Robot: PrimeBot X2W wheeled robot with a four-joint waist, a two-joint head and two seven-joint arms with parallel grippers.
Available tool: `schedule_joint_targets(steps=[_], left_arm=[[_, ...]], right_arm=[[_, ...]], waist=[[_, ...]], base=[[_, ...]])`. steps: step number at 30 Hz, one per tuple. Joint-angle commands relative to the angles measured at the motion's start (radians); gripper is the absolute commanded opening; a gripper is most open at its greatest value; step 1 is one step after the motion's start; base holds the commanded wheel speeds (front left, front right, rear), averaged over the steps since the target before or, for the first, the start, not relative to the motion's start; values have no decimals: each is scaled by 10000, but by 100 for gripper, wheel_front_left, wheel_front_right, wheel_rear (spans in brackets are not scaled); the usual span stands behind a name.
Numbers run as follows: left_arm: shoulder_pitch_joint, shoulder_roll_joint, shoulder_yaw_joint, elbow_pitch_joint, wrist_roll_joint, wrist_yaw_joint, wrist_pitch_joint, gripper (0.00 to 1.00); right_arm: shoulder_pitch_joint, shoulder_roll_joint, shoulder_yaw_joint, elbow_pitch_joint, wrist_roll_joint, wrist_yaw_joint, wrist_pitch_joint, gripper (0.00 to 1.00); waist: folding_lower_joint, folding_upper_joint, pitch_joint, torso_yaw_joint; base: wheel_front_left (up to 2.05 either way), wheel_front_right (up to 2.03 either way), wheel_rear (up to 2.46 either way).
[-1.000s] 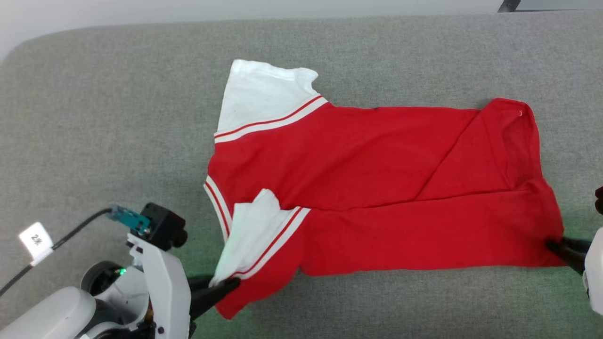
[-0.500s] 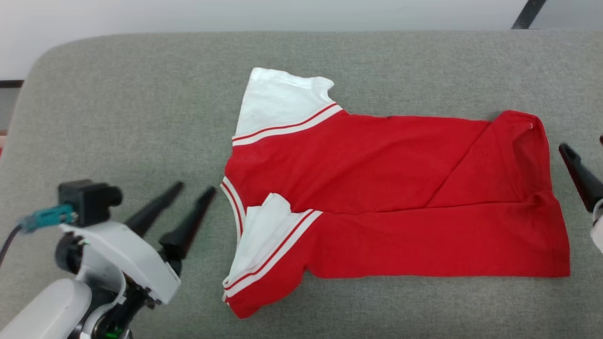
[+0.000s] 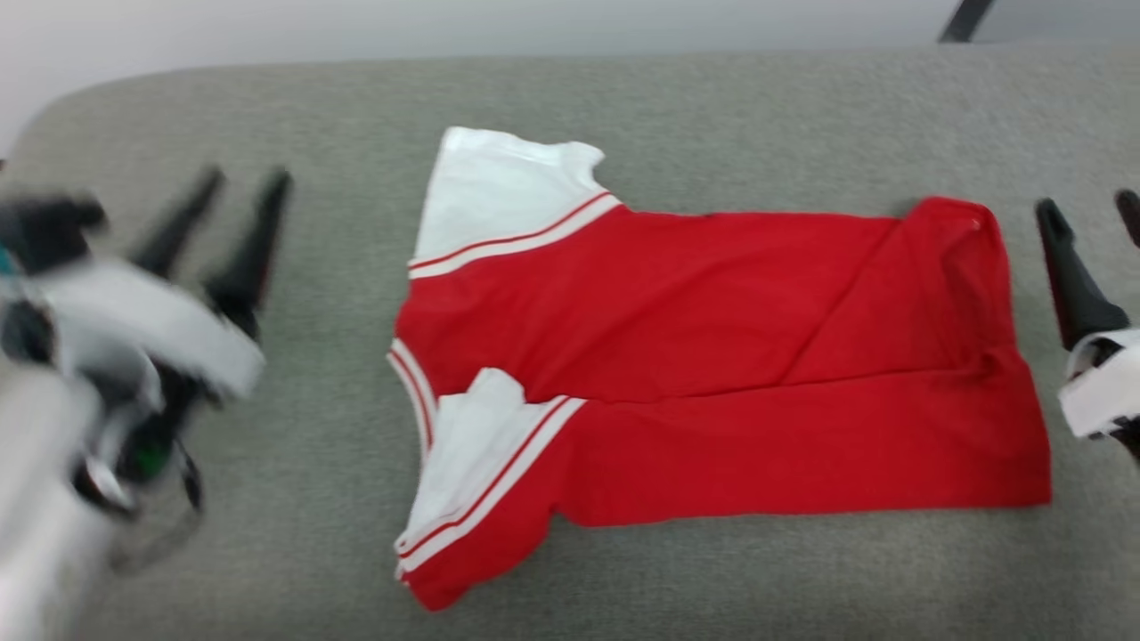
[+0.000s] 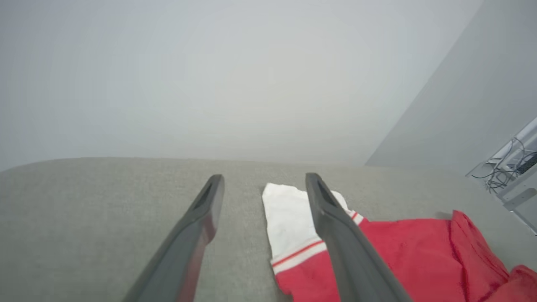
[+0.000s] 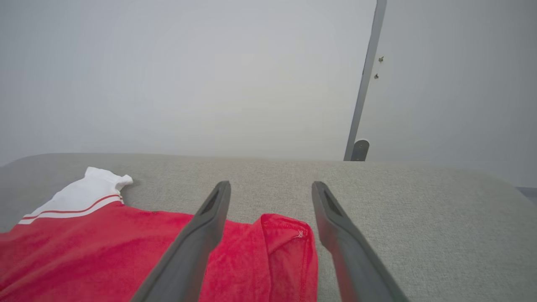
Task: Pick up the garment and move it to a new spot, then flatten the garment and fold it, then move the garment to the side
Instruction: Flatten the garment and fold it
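Observation:
The garment [image 3: 712,356], a red jersey with white sleeves and red-white striped bands, lies partly folded on the grey padded surface, its lettering hidden. Its near sleeve [image 3: 472,463] is folded onto the body; the far sleeve [image 3: 503,191] spreads out. My left gripper [image 3: 242,181] hovers open to the left of the garment, blurred by motion. My right gripper [image 3: 1087,206] stands open just past the garment's right edge. In the left wrist view the white sleeve [image 4: 287,218] lies between the open fingers [image 4: 201,218]. The right wrist view shows the red hem corner [image 5: 285,235] between open fingers [image 5: 331,218].
The grey padded surface [image 3: 267,552] spreads wide around the garment, with a rounded far-left corner. A pale wall rises behind it. A dark metal post [image 5: 363,88] stands beyond the far edge at the right. Cables [image 4: 503,167] hang at the far right of the left wrist view.
Both grippers let go of the garment's near edge and opened. They rose and moved toward the far side. The garment stays flat on the surface. The head camera shifted slightly.

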Motion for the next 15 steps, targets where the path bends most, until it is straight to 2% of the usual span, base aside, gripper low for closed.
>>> schedule_joint_targets(steps=[1,5,6,11,15], left_arm=[[-910,114,30,570,98,-162,361,100],[-2672,113,-65,1809,217,-583,1157,100],[-2672,113,-65,1809,217,-583,1157,100],[-4504,71,-526,3313,647,-1139,2004,100],[-5525,-10,-1241,4614,784,-1482,3481,100]], right_arm=[[-229,151,129,53,-4,-16,-136,100],[-557,367,368,262,216,-16,-252,100],[-557,367,368,262,216,-16,-252,100],[-961,497,617,524,303,-16,-571,100],[-1194,561,829,697,388,-16,-789,100]], waist=[[0,0,492,-672],[0,0,941,-1330],[0,0,941,-1330],[0,0,1470,-2026],[0,0,1699,-2380]], base=[[0,0,0],[0,0,0],[0,0,0],[0,0,0],[0,0,0]])
